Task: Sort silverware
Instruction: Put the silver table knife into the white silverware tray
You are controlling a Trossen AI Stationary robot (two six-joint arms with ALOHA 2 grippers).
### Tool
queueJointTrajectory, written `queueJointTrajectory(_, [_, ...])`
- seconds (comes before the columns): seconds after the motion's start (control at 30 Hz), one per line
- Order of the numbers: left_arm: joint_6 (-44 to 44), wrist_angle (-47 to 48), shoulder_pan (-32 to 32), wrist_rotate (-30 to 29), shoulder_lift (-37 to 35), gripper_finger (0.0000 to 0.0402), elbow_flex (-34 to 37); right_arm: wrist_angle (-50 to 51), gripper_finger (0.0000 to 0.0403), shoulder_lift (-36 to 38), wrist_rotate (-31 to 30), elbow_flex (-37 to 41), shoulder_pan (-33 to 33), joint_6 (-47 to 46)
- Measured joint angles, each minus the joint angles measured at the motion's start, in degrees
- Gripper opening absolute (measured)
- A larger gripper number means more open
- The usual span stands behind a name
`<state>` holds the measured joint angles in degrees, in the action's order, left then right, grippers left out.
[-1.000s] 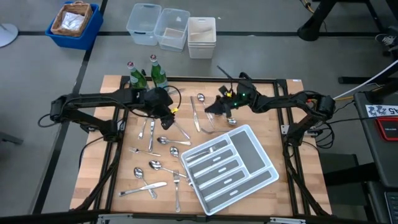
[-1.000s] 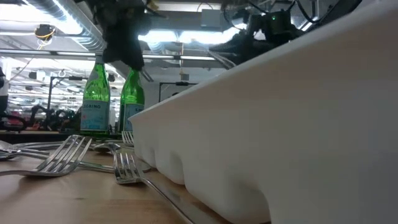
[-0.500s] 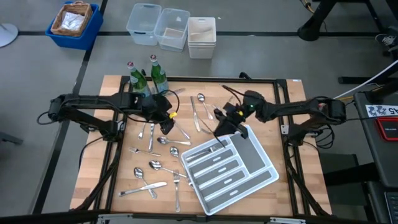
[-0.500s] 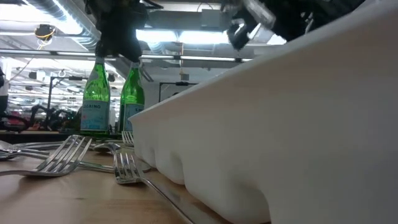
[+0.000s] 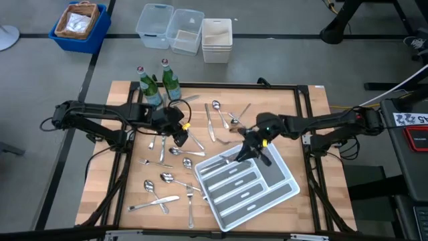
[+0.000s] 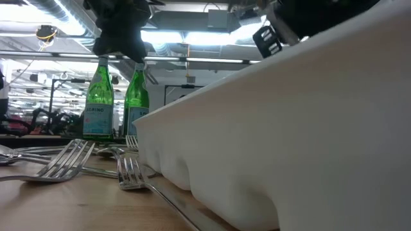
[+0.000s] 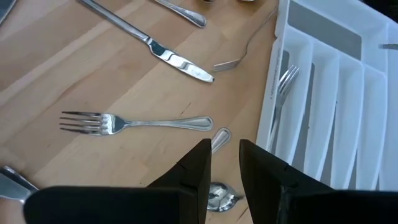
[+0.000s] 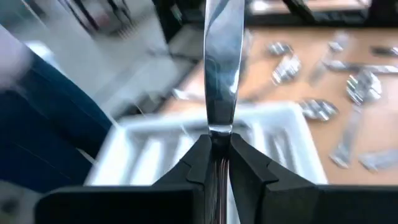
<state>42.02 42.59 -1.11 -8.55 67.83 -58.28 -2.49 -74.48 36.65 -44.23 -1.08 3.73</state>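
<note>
Pale wood forms the table (image 5: 134, 201), on which a white divided tray (image 5: 257, 201) is set at an angle toward the right side. In the tray's narrow slot nearest the loose cutlery a fork (image 7: 285, 81) is seen lying. Two green glass bottles (image 5: 155, 84) stand upright at the table's far left part, close together.

The silverware (image 5: 167, 179) is scattered mostly on the bare wood left of the tray: forks, spoons and knives lie apart from one another, with a few more pieces near the far edge between the two arms.

The right gripper (image 5: 249, 151) is held over the tray's far corner, and its fingers (image 8: 198, 163) are closed on a knife (image 8: 219, 65), whose blade is seen projecting straight forward past the fingertips in the right wrist view.

The left gripper (image 5: 179, 134) is poised high over the cutlery left of the tray, its fingers (image 7: 194, 171) set a narrow gap apart with nothing between them. Just beyond its tips a spoon (image 7: 214, 190) is seen on the wood, and a fork (image 7: 134, 122) lies crosswise a little farther on.
</note>
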Motion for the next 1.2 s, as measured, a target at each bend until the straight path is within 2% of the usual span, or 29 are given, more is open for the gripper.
queueJointTrajectory(0.17, [0.8, 0.0, 0.4, -0.9, 0.0, 0.0072, 0.0, 8.4, 0.0046, 0.0, -10.6, 0.0, 3.4, 9.4])
queueJointTrajectory(0.4, [1.0, 0.0, 0.4, -1.1, 0.0, 0.0072, 0.0, 11.6, 0.0046, -0.8, -17.7, 0.0, 7.7, 15.9])
queueJointTrajectory(0.73, [1.0, 0.1, 0.4, -1.1, 0.0, 0.0072, 0.0, 9.6, 0.0046, -7.8, -20.4, 0.0, 11.0, 16.3])
queueJointTrajectory(1.2, [-0.3, 0.2, 0.4, -1.1, 0.0, 0.0072, 0.0, 6.7, 0.0045, -15.8, -22.1, 0.0, 11.2, 16.3])
